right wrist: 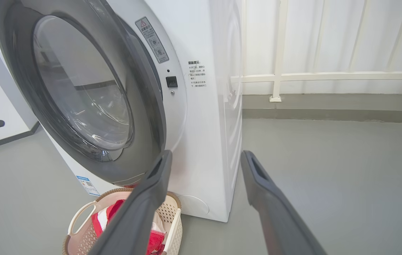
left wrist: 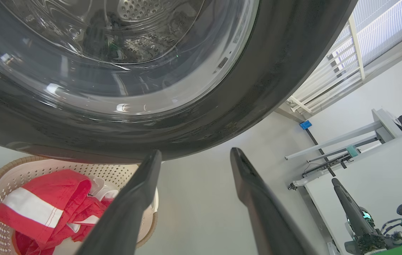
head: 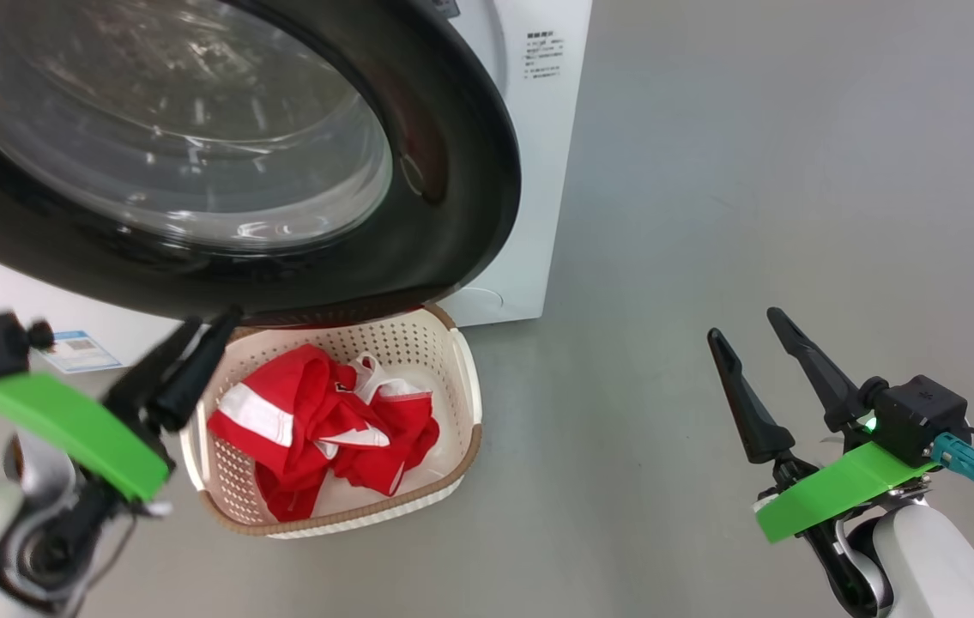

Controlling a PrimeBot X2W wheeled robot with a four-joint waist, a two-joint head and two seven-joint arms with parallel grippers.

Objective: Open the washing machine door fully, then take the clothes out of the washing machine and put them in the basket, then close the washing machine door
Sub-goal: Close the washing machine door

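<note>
The glossy black washing machine door [head: 452, 172] stands ajar, a small angle off the white washing machine [head: 538, 129], as the right wrist view shows [right wrist: 144, 106]. Under the door, the cream basket [head: 469, 378] sits on the floor and holds the red clothes [head: 315, 421] with white bands. My left gripper [head: 214, 319] is open, its tips just below the door's lower rim [left wrist: 257, 88] and over the basket's left side. My right gripper [head: 744, 324] hangs open and empty over the bare floor, well right of the basket. The drum opening is hidden behind the door.
Grey floor [head: 710, 215] spreads to the right of the machine. A small blue label [head: 79, 348] sits low on the machine's front. A white railing [right wrist: 278, 76] runs along the wall behind the machine. A metal stand [left wrist: 346, 141] stands off to the side.
</note>
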